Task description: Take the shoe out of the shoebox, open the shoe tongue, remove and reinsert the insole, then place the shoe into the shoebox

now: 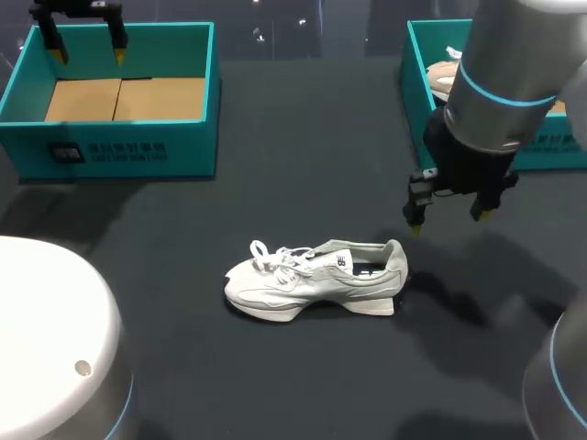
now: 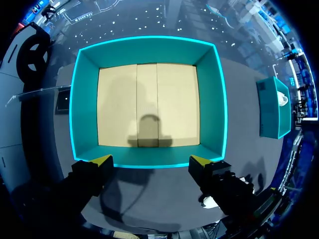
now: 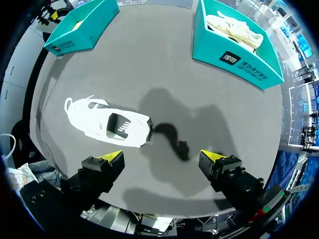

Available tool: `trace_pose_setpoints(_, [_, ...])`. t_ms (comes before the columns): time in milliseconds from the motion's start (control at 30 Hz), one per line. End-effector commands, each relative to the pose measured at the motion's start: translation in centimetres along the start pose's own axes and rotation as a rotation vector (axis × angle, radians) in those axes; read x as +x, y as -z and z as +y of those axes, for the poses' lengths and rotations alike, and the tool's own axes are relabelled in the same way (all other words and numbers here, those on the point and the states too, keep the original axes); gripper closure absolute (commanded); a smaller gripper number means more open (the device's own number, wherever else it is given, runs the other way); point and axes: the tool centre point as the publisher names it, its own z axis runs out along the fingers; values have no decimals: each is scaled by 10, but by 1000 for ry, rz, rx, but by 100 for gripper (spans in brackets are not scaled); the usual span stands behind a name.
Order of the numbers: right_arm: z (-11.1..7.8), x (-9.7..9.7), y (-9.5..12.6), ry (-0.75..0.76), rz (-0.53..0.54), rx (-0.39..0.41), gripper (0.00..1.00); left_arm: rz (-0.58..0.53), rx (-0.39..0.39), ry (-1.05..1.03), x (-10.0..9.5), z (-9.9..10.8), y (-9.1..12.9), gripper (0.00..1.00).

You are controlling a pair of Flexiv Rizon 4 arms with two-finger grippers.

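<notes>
A white sneaker [image 1: 312, 280] lies on its sole on the dark table, toe toward the left, laces loose. In the right wrist view the sneaker [image 3: 107, 124] sits ahead of and beside one finger, apart from it. My right gripper [image 1: 449, 218] hangs open above the table just right of the shoe's heel, and its fingers [image 3: 112, 160] are spread with nothing between them. My left gripper [image 1: 88, 48] hangs open over the teal shoebox [image 1: 119, 151] at the back left. That shoebox [image 2: 148, 50] shows only a bare cardboard floor; the left gripper [image 2: 154, 162] holds nothing.
A second teal box [image 1: 417, 64] stands at the back right with another pale shoe [image 3: 234, 27] inside it. A white rounded robot part [image 1: 50, 339] fills the near left corner.
</notes>
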Motion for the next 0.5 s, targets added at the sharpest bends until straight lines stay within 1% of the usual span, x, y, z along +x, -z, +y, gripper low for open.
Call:
trace_pose_setpoints(33, [-7,-17,3,235,364,-255,0,-1,-1,0,0,0,0,0])
trace_pose_setpoints(133, [-8,-30,3,391,509,-358,0,-1,-1,0,0,0,0,0])
trace_pose_setpoints(233, [-9,-39,2,528,591,-461,0,-1,-1,0,0,0,0,0])
trace_pose_setpoints(300, [-9,-44,0,610,625,-509,0,-1,-1,0,0,0,0,0])
trace_pose_setpoints(333, [-9,-44,-1,660,631,-517,0,-1,-1,0,0,0,0,0])
trace_pose_setpoints(367, [-9,-44,-1,714,640,-494,0,-1,-1,0,0,0,0,0])
trace_pose_setpoints(500, [-9,-44,-1,714,640,-494,0,-1,-1,0,0,0,0,0])
